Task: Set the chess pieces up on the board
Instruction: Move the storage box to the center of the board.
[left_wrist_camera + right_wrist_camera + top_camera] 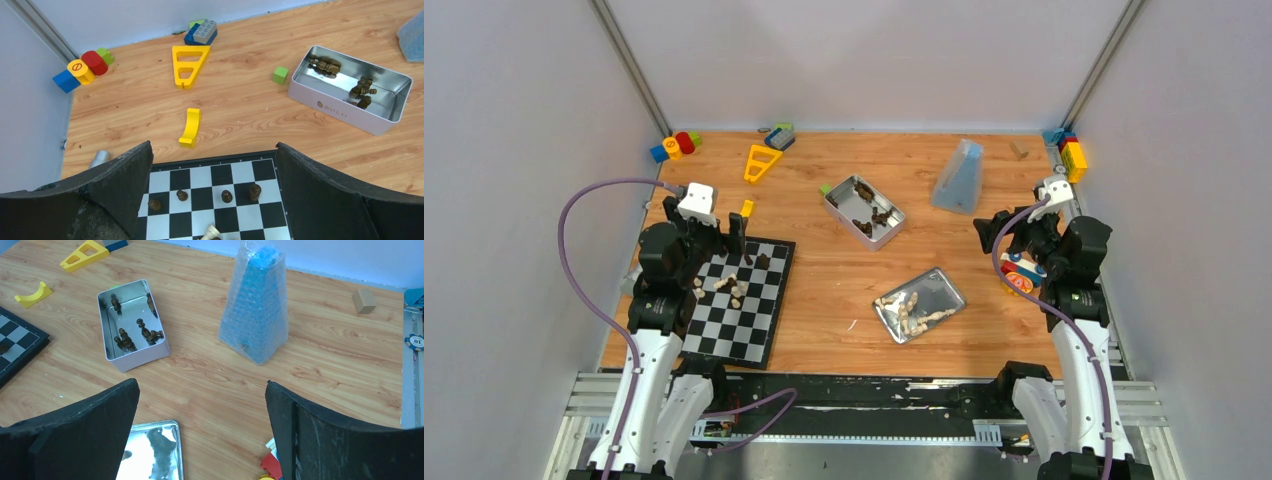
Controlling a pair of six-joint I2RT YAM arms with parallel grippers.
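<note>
The black-and-white board [746, 340] [199, 176] lies at the near left of the table. Several dark chess pieces [227, 196] stand in a row near its far edge, and a few cream pieces [729, 286] lie tumbled towards its middle. One cream piece [212, 232] lies on its side. My left gripper [724, 236] [214, 151] hangs open over the board's far edge, nothing between its fingers. More dark pieces [867, 214] [131, 337] sit in a deep tin. Cream pieces [916, 312] lie in a flat tray. My right gripper [990, 232] [201, 386] is open and empty above bare wood at the right.
The deep tin [837, 207] [340, 110] [142, 357] stands mid-table and the flat tray [949, 285] [170, 440] nearer. A bubble-wrapped blue cone [959, 176] [256, 305] stands at the back right. Yellow toy shapes [189, 65] and coloured blocks [676, 145] lie beyond the board.
</note>
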